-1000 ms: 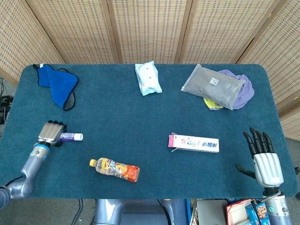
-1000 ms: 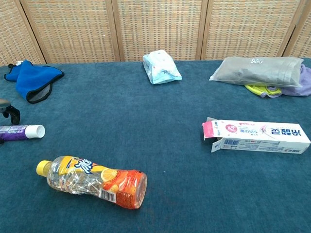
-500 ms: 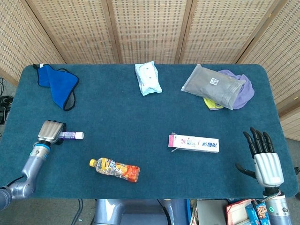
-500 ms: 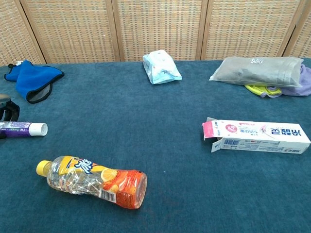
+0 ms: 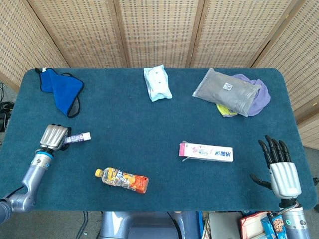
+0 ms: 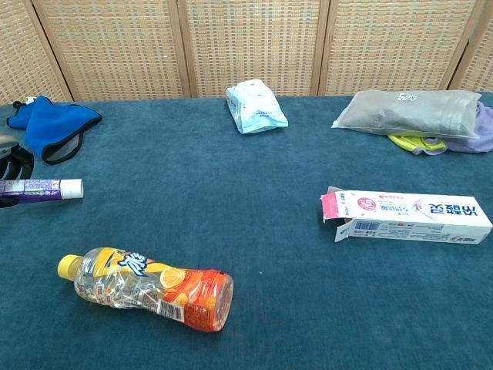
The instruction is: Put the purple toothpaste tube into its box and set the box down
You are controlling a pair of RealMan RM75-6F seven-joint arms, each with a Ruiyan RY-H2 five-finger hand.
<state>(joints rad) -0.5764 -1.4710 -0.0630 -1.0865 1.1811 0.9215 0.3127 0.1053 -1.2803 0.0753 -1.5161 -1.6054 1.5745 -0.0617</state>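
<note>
Lifting off the table (image 5: pixel 149 129), the tube (image 5: pixel 79 137) sat higher and a bit farther from the near edge than half a second before, white cap end pointing right; in the chest view its shadow lay on the cloth beneath it. Left hand (image 5: pixel 53 137) had moved with it, fingers curled around the purple tail end, cap end sticking out. In the chest view only the edge of that hand (image 6: pixel 11 154) showed at the left border, with the tube (image 6: pixel 42 187) level across it.

Right hand (image 5: pixel 281 167) hadn't moved: fingers straight and spread, holding nothing, at the near right corner.

Box (image 5: pixel 206 152) stayed flat right of centre, pink flap end open toward the left, well apart from the tube. Bottle (image 5: pixel 122 179) lay on its side near the front edge, between tube and box, same spot.
</note>
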